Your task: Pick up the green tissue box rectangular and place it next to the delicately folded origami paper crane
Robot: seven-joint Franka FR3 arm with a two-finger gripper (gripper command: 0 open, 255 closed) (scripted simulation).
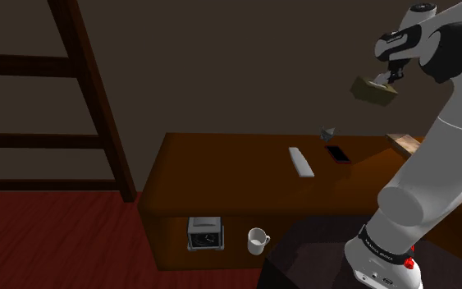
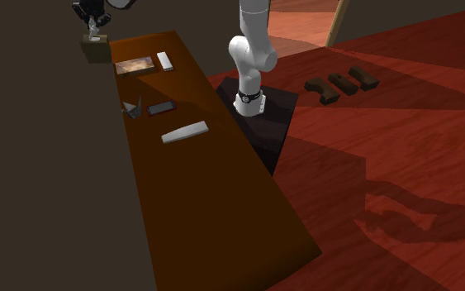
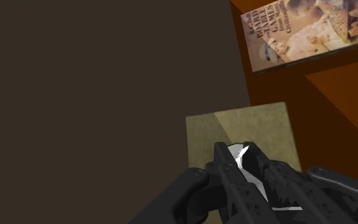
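Note:
An olive-green tissue box [image 1: 374, 91] hangs high above the brown table [image 1: 221, 176], near its far end by the dark wall. My gripper [image 1: 387, 80] is shut on the white tissue at the box's top opening. In the wrist view the fingers [image 3: 231, 167] pinch that tissue over the box [image 3: 241, 130]. From the second exterior view, box [image 2: 96, 51] and gripper [image 2: 95, 31] sit beyond the table's far corner. The small grey paper crane [image 1: 328, 131] [image 2: 134, 107] stands on the table by the wall edge, well below and away from the box.
A dark phone [image 2: 160, 108] lies right beside the crane, and a white remote [image 2: 185, 131] is a little further along. A picture-cover book [image 2: 135, 65] and a small white block [image 2: 166, 61] lie under the gripper's end. A ladder [image 1: 98, 90], mug [image 1: 257, 240] and grey box [image 1: 205, 233] are nearby.

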